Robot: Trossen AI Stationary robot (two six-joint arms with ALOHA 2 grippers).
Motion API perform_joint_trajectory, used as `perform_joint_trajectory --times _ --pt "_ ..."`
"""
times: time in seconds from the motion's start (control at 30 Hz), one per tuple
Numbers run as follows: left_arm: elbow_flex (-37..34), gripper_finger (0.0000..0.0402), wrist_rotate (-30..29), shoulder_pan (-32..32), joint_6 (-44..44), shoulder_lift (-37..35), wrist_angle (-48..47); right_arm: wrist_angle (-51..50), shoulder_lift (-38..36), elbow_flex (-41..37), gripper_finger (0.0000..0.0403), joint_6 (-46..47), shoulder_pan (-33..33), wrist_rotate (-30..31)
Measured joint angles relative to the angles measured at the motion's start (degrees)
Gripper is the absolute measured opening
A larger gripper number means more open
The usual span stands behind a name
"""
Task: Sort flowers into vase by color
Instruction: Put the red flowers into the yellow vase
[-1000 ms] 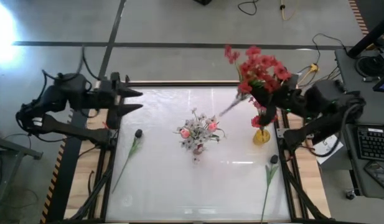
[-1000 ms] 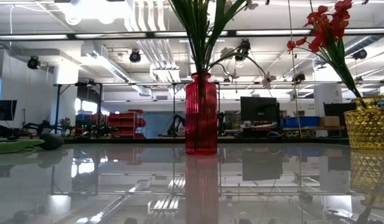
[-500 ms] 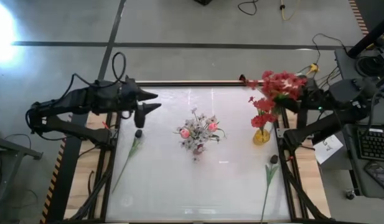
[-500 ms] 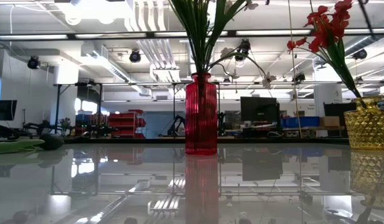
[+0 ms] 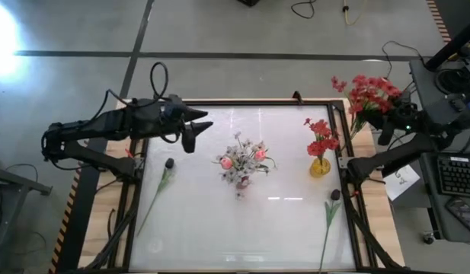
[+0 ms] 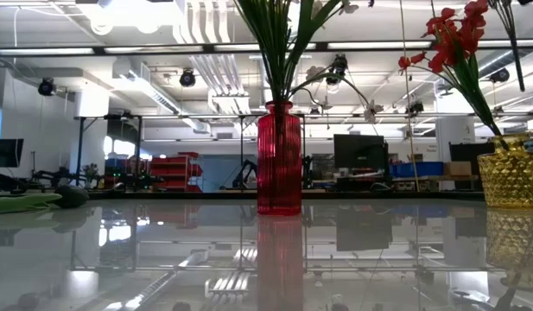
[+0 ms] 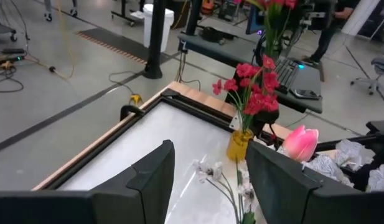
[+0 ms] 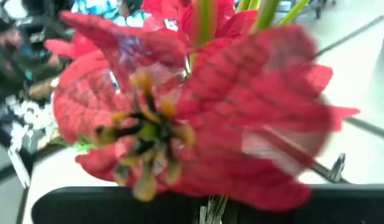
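My left gripper [image 5: 198, 129] hovers open over the table's far left part, pointing toward the red vase [image 5: 241, 181] at the centre, which holds white sprays and pink buds [image 5: 242, 160]. In the left wrist view the open gripper [image 7: 210, 186] faces the yellow vase [image 7: 239, 144] with its red flowers [image 7: 254, 90]. The yellow vase [image 5: 320, 166] stands near the right edge. My right gripper [image 5: 388, 122] is beyond the table's far right corner, shut on a bushy red spray [image 5: 372, 91]. Two green stems [image 5: 164, 181] [image 5: 330, 211] lie flat on the table. My right gripper holds the red spray lifted clear of the table, its blossoms [image 8: 198, 112] filling the right wrist view. The green stalks [image 8: 210, 208] run down behind a dark bar, so the place of contact is hidden by the blossoms and the gripper itself.
The table is a glossy white sheet in a wooden frame [image 5: 242, 103]. In the low view the red vase [image 6: 278, 157] stands at the centre and the yellow vase [image 6: 511, 177] at the right. A desk with a keyboard [image 5: 455, 175] is beyond the right edge.
My right gripper has carried the red spray from above the yellow vase toward the table's right, out past its far right corner. My left gripper has reached in from the left edge toward the centre vase, staying open.
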Motion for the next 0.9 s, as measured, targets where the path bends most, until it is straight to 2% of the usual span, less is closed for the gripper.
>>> perform_joint_trajectory --times 0.13,0.27,0.47,0.9 --pt "0.00 0.0185 -1.20 0.00 -0.49 1.42 2.02 3.39 -3.86 -8.31 0.0013 4.18 -0.02 0.48" --pt "0.00 0.0185 -2.97 0.00 -0.62 2.72 2.71 8.56 -6.30 -15.44 0.0013 4.60 0.00 0.60" --pt "0.00 0.0185 -3.02 0.02 -1.40 2.56 1.32 11.50 -6.87 -20.11 0.0013 2.74 0.00 2.06" --pt "0.00 0.0185 -0.83 0.02 -15.50 -0.32 -21.87 11.49 -6.96 -21.95 0.0013 1.00 -0.02 3.57"
